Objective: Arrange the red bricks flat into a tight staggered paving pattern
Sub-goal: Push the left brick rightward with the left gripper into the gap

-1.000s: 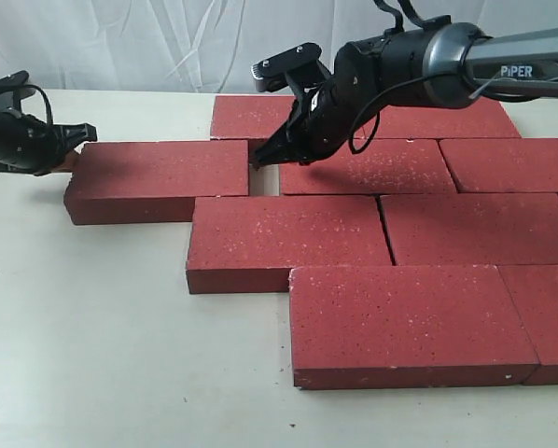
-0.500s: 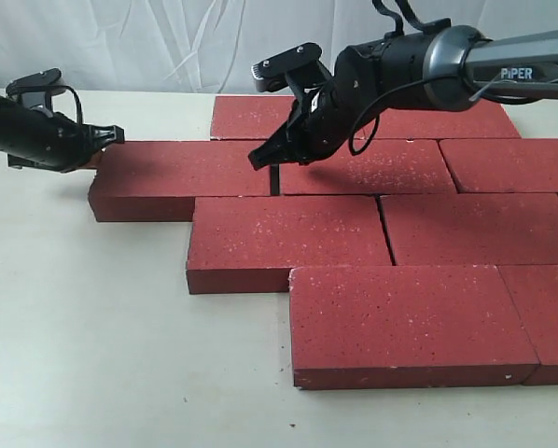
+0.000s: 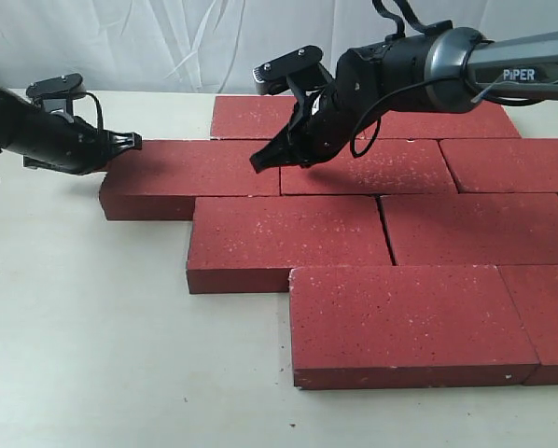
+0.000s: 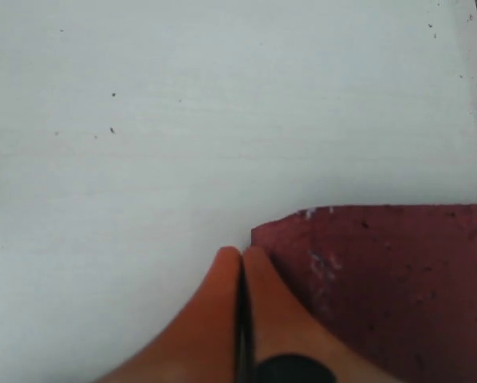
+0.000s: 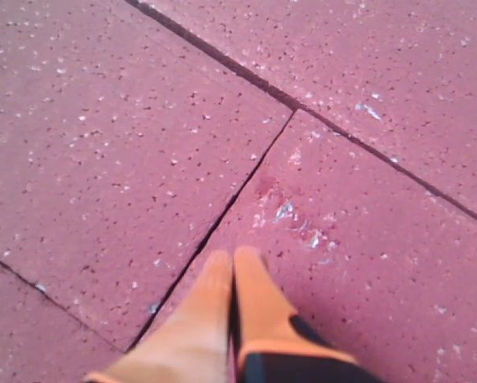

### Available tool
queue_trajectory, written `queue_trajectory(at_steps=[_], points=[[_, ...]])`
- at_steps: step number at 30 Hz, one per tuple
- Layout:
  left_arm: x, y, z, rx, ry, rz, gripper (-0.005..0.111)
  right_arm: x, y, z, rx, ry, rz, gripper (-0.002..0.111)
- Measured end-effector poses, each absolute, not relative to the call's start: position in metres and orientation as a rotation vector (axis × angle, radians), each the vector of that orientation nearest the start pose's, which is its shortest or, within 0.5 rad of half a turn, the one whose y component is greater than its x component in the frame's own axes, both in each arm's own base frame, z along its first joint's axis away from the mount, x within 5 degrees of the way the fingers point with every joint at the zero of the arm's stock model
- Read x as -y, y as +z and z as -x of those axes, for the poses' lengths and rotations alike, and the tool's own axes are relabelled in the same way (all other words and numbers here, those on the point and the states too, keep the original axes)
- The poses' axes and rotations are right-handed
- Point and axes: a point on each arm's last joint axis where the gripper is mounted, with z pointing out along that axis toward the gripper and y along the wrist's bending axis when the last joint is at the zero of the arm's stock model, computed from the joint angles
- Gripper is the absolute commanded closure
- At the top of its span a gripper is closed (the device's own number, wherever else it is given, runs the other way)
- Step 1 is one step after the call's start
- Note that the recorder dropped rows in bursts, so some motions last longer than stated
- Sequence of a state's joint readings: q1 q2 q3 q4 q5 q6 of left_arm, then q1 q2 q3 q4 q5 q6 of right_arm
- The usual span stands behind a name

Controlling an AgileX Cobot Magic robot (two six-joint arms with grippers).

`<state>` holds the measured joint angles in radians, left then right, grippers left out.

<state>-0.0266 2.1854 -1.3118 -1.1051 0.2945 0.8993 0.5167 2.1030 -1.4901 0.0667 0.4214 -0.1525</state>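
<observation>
Several red bricks lie flat in staggered rows on the pale table [image 3: 83,308]. The left brick of the second row [image 3: 190,173] now meets its neighbour [image 3: 368,166] end to end. My left gripper [image 3: 132,142] is shut, and its orange fingertips [image 4: 254,263] rest against that brick's left end corner [image 4: 382,279]. My right gripper [image 3: 260,161] is shut too and hovers low over the seam between the two bricks. In the right wrist view its fingertips [image 5: 250,267] sit beside the dark joint, over the speckled brick top [image 5: 366,239].
A white cloth backdrop [image 3: 167,42] hangs behind the table. Further bricks fill the right side, with the front row [image 3: 410,322] nearest the camera. The right arm [image 3: 466,65] reaches in over the back row.
My left gripper has moved right, pushing the left brick along until the gap to its neighbour shut. The right gripper stayed near the seam.
</observation>
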Motion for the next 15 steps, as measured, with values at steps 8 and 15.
queue_trajectory(at_steps=[8,15], points=[[0.035,0.104,-0.439,-2.492,-0.396,0.036,0.107,-0.228,0.166,-0.397,-2.408,0.203,0.771,0.109],[0.029,0.119,-0.439,-2.467,-0.374,0.004,0.107,-0.228,0.166,-0.397,-2.408,0.203,0.771,0.109]])
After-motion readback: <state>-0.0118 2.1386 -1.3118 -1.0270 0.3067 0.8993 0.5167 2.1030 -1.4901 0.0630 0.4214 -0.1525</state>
